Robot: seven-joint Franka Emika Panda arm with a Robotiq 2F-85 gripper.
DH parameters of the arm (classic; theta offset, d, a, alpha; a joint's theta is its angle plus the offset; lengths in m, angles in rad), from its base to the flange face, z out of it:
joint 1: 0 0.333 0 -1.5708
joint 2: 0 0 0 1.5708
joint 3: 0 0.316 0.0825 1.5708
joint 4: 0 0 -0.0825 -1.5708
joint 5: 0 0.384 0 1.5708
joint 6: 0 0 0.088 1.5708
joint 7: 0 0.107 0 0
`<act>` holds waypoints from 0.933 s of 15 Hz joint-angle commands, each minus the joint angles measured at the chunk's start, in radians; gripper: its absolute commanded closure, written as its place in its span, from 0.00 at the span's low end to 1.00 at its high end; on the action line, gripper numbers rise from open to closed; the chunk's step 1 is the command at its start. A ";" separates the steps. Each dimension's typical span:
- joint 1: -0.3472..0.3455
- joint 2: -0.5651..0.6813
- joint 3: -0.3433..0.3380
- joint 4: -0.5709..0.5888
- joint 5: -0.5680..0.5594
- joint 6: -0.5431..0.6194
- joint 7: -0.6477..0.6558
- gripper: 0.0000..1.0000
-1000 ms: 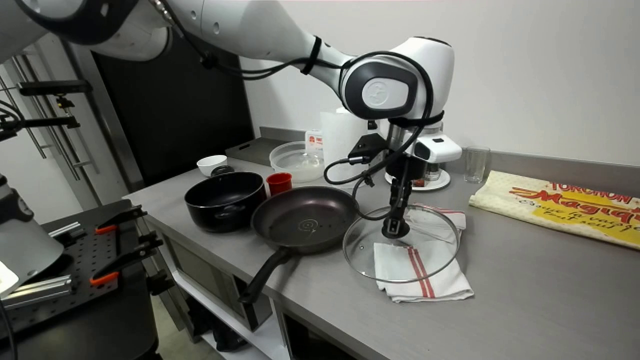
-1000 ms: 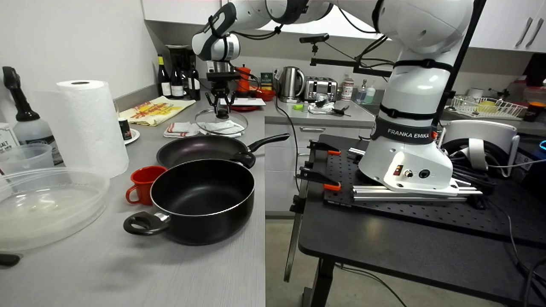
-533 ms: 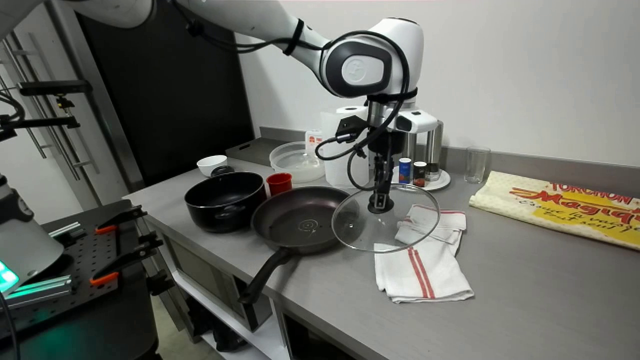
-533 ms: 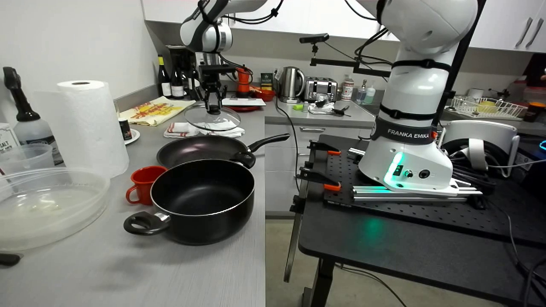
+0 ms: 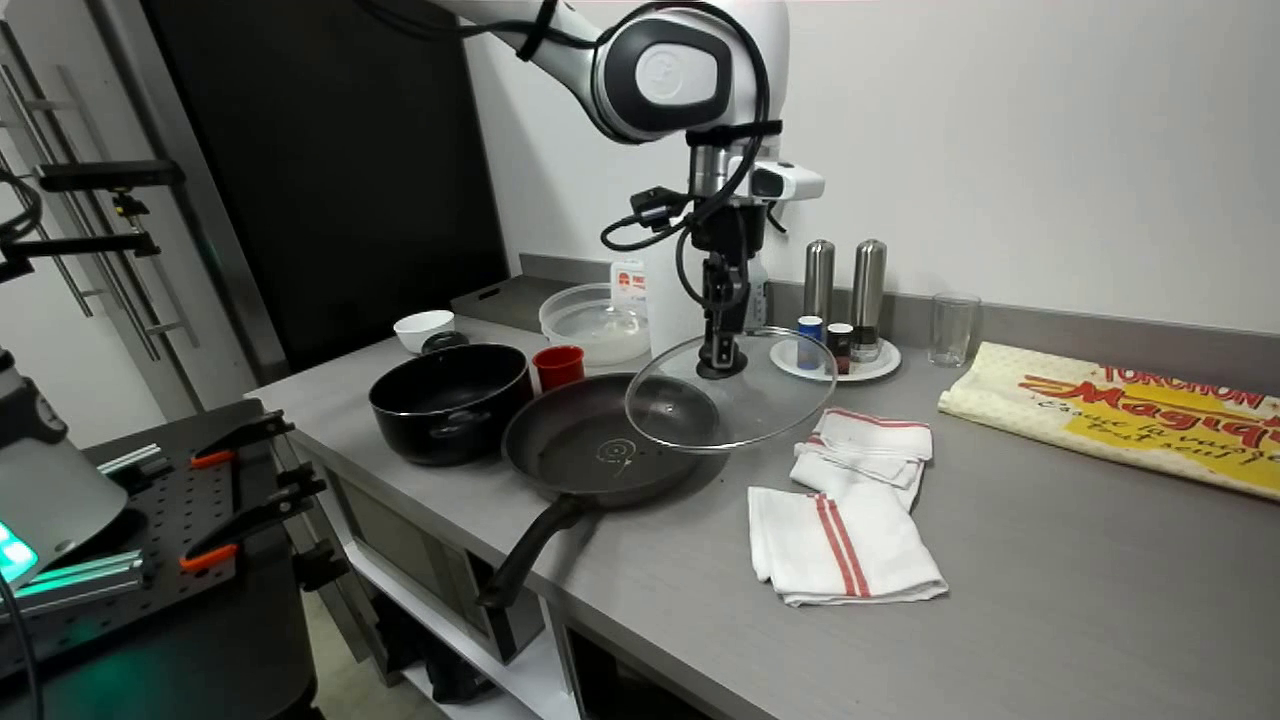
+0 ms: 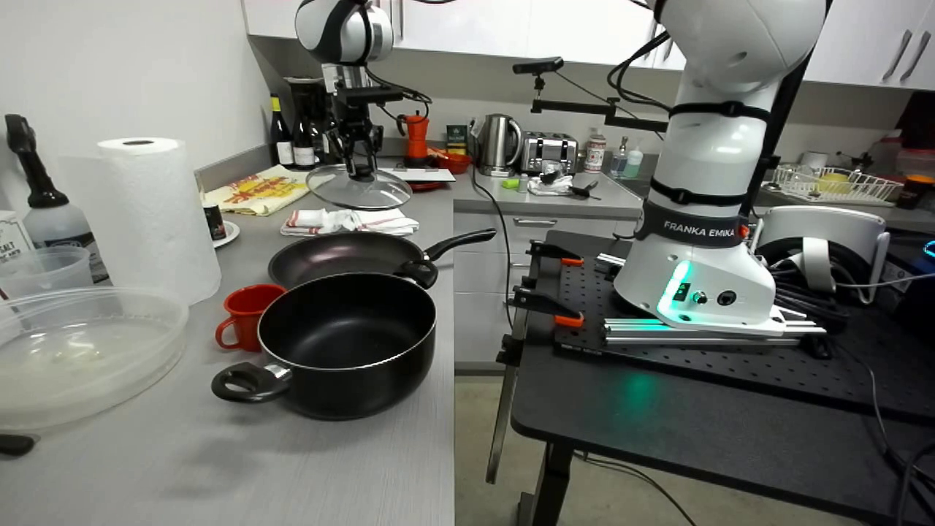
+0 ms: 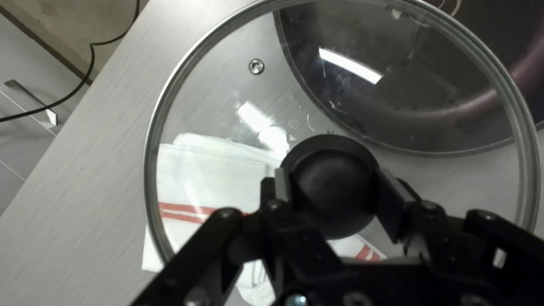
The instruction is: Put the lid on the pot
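Note:
The lid (image 5: 760, 412) is round clear glass with a metal rim and a black knob (image 7: 335, 182). My gripper (image 7: 333, 185) is shut on the knob, one finger on each side. In both exterior views the lid hangs in the air, and it also shows in an exterior view (image 6: 350, 196) beyond the pans. In the wrist view it overlaps the frying pan's edge and the towel below. The pot (image 5: 450, 410) is black, deep and uncovered, with short side handles. It also stands nearest the camera in an exterior view (image 6: 350, 391). The pot is out of the wrist view.
A black frying pan (image 5: 590, 455) stands between lid and pot, its handle over the counter edge. A red cup (image 6: 245, 314) touches or nearly touches the pot. A paper towel roll (image 6: 157, 219), plate of shakers (image 5: 880, 368) and white folded towel (image 5: 840, 550) are nearby.
My gripper has risen with the lid and moved from above the white towel toward the frying pan and the pot. The robot base light has turned green. Pot and pan have not moved.

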 commanded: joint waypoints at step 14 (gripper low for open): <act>0.216 -0.218 0.060 -0.292 -0.265 0.007 -0.049 0.75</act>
